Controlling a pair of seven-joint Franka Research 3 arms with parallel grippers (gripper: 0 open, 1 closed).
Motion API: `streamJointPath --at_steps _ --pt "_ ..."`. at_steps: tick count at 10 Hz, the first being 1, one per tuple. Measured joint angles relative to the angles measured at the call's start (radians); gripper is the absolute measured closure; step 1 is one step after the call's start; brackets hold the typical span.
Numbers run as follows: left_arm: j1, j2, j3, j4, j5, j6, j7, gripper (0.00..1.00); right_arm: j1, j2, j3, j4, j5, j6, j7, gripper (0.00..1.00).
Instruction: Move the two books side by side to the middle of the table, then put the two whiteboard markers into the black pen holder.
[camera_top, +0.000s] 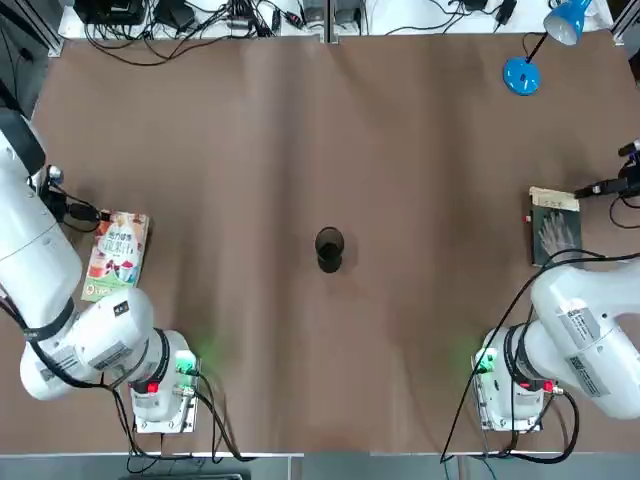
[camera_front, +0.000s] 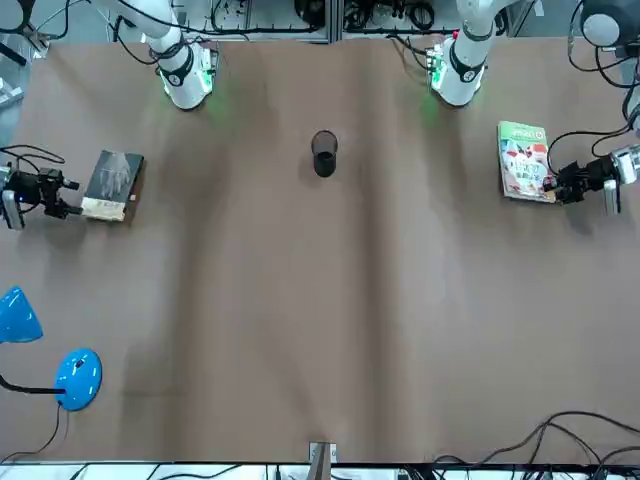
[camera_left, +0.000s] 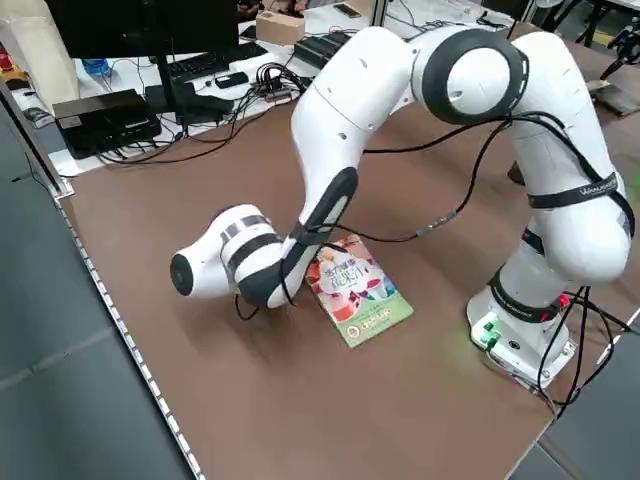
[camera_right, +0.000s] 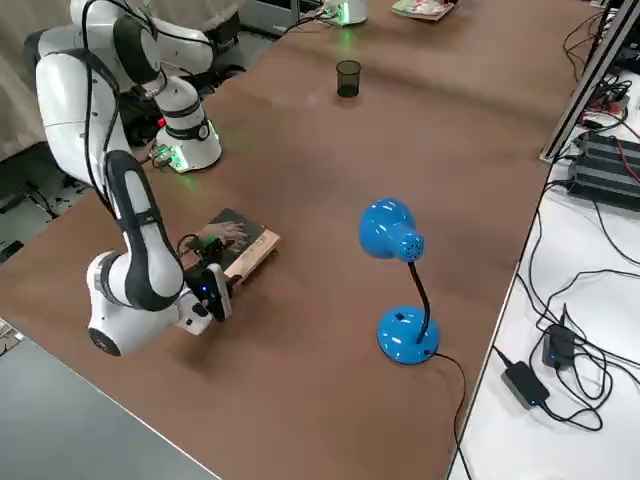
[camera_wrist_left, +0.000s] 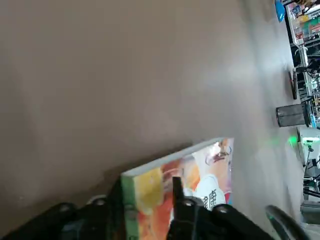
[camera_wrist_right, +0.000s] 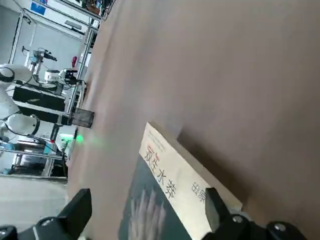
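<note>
Wrist views show the left gripper (camera_wrist_left: 149, 192), fingers apart, at the colourful paperback (camera_wrist_left: 155, 200) near the table's (camera_top: 400, 350) left edge. The right gripper (camera_wrist_right: 150, 202), also apart, meets the dark-grey paperback (camera_wrist_right: 160, 200).

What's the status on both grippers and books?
Left gripper closing at colourful book. Right gripper open at dark book. Books far apart; nothing between but black holder.

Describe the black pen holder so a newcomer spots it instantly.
On the big brown tabletop, look between the two arms' bases, slightly farther out. The pen holder is a small, round, dark cup standing alone; unlike the flat books, it is upright and cylindrical.
</note>
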Motion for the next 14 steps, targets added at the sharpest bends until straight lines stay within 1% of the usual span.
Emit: streamJointPath --at_steps 1,2,3,5,6,7,8,9,11,12,13,14 --pt "0.011 0.0 0.001 0.002 -0.016 -0.021 0.0 0.78 0.0 0.0 0.004 0.005 0.0 -0.005 0.024 0.0" --pt "0.025 0.0 0.001 0.005 -0.027 -0.05 0.0 0.82 0.001 0.0 0.006 0.011 0.0 -0.005 0.044 0.0" --pt "0.035 0.0 0.001 0.01 -0.031 -0.071 0.001 0.84 0.003 0.0 0.007 0.03 0.0 -0.005 0.062 0.0" --pt "0.037 0.0 0.002 0.025 -0.05 -0.146 0.001 0.84 0.004 -0.001 0.007 0.093 0.001 -0.008 0.08 0.0" --pt "0.036 0.0 0.002 0.031 -0.067 -0.192 0.001 0.84 0.004 -0.001 0.007 0.114 0.001 -0.012 0.085 0.0" --pt "0.032 -0.003 0.002 0.035 -0.08 -0.226 -0.001 0.84 0.002 0.002 0.005 0.117 0.001 -0.012 0.086 0.0" --pt "0.028 -0.018 0.001 0.039 -0.084 -0.249 -0.028 0.84 -0.001 0.021 0.001 0.115 0.001 -0.011 0.081 0.0" --pt "0.021 -0.045 -0.001 0.045 -0.089 -0.272 -0.077 0.84 -0.009 0.056 -0.002 0.114 0.001 -0.007 0.063 0.0" --pt "-0.011 -0.114 -0.007 0.048 -0.102 -0.307 -0.177 0.84 -0.03 0.117 -0.003 0.118 0.005 -0.008 0.037 0.0" --pt "-0.025 -0.146 -0.024 0.048 -0.102 -0.312 -0.229 0.84 -0.035 0.118 -0.003 0.121 0.006 -0.01 0.037 0.0" --pt "-0.028 -0.175 -0.06 0.048 -0.106 -0.313 -0.285 0.84 -0.036 0.119 -0.003 0.12 0.007 -0.01 0.037 0.0" --pt "-0.033 -0.2 -0.1 0.048 -0.12 -0.314 -0.339 0.84 -0.035 0.119 -0.002 0.116 0.006 -0.017 0.037 0.04"
